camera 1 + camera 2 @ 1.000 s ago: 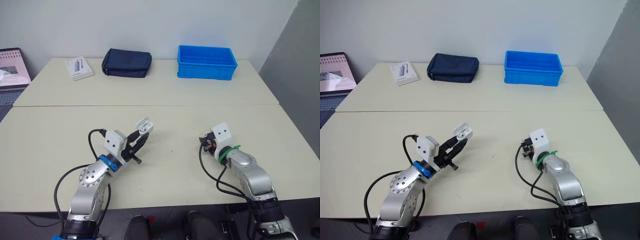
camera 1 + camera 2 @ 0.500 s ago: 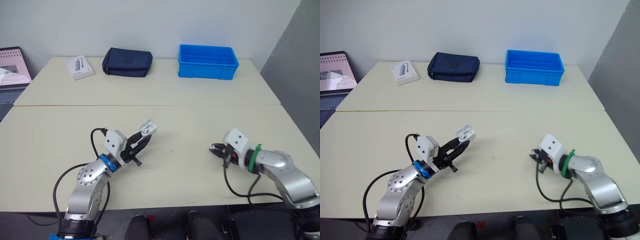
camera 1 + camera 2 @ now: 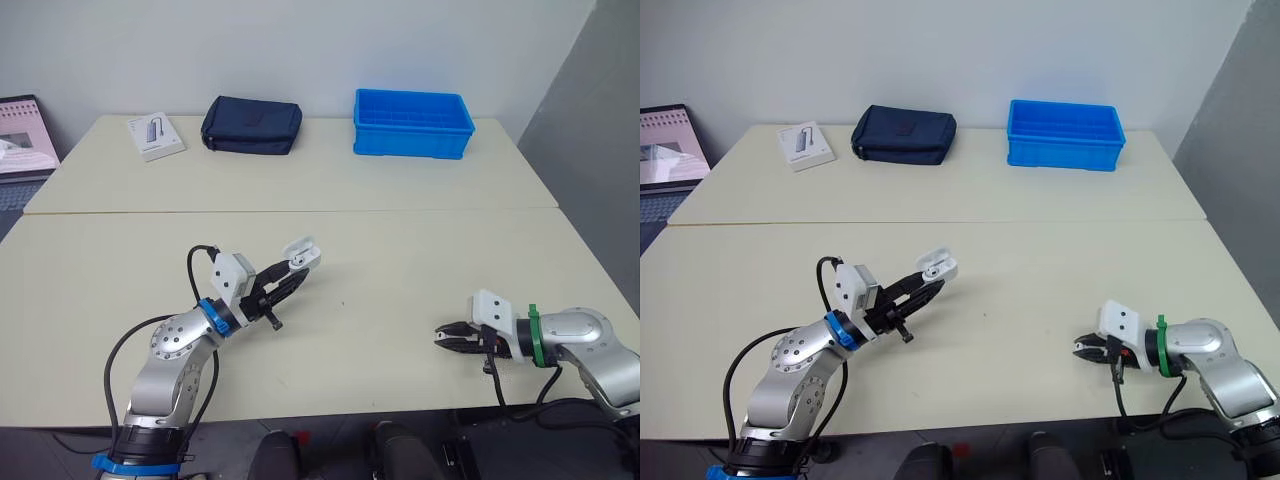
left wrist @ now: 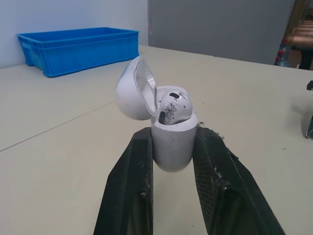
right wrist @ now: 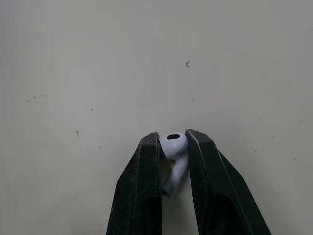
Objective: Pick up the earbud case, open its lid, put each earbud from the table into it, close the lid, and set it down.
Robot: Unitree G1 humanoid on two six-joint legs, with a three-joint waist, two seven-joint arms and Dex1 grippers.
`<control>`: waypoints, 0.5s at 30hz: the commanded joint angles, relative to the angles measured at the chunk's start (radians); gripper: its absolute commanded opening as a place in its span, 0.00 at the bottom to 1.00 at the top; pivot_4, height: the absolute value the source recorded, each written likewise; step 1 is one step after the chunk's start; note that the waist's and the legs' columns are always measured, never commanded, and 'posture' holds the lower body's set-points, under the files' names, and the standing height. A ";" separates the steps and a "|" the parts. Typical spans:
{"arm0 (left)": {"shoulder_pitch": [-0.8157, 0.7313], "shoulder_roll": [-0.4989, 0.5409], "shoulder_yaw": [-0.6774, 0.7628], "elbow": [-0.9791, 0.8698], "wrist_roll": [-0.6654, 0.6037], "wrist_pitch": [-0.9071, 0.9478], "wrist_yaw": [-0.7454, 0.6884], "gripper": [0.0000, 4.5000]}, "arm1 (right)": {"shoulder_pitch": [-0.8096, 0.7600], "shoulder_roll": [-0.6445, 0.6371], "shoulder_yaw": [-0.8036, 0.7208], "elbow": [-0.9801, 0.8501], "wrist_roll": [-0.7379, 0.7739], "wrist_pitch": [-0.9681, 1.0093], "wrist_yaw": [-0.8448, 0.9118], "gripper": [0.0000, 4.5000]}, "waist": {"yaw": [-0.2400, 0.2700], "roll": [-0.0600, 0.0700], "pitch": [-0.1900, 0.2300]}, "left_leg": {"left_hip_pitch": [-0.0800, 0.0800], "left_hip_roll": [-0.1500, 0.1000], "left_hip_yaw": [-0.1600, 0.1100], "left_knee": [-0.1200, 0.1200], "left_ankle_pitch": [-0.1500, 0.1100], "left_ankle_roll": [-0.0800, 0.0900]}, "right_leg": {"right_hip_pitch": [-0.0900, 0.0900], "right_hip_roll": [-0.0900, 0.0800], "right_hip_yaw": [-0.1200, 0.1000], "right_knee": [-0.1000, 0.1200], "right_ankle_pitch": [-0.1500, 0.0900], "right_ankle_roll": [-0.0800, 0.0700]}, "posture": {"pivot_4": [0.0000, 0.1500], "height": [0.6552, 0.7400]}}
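The task seems a little more than half done. The left claw (image 4: 173, 136) pinches the case (image 4: 172, 144) by its lower body and holds it up above the table (image 3: 420, 250), left of the middle. The lid (image 4: 131, 90) stands open, tilted back on its hinge. One earbud (image 4: 174, 104) already sits in the case, with some dark marks on its top. The right claw (image 5: 172, 138) is pressed on the second earbud (image 5: 174, 149), head toward the fingertips and stem pointing back between the fingers. This claw is low over the table near the front right, well apart from the case. I judge that what is left is to carry this earbud across to the case, seat it in the free slot, close the lid and set the case down. The eye views give the layout: both arms, the wide gap between them, and the blue bin (image 3: 412, 122) and dark pouch (image 3: 251, 125) at the far side. In them the inside of the case and what the right claw holds are too small to tell. The left wrist view shows the open lid and the seated earbud, and the right wrist view shows the pinch on the second one.
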 commanded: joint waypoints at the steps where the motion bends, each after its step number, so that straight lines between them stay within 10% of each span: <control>1: -0.002 0.007 0.006 -0.026 -0.014 0.000 -0.004 0.17 | 0.001 -0.015 0.016 0.051 -0.038 -0.046 0.022 0.32 | 0.001 0.000 0.000 | 0.000 0.000 0.000 0.000 0.000 0.000 | 0.000 0.000 0.000 0.000 0.000 0.000 | 1.00 0.99; 6: 0.006 0.001 0.011 -0.033 -0.025 0.022 0.013 0.17 | -0.007 -0.022 0.009 0.055 -0.038 -0.072 0.029 0.69 | 0.001 0.000 0.000 | 0.001 0.000 0.000 0.000 0.000 0.000 | 0.002 0.000 -0.001 -0.001 0.000 0.000 | 1.00 0.99; 15: 0.006 0.013 0.007 -0.046 -0.056 0.063 -0.023 0.17 | 0.012 -0.112 -0.131 -0.184 0.064 0.102 0.014 0.70 | 0.003 0.000 0.000 | 0.001 0.000 0.000 0.000 0.000 0.000 | 0.002 0.000 0.000 -0.001 0.000 0.000 | 1.00 0.99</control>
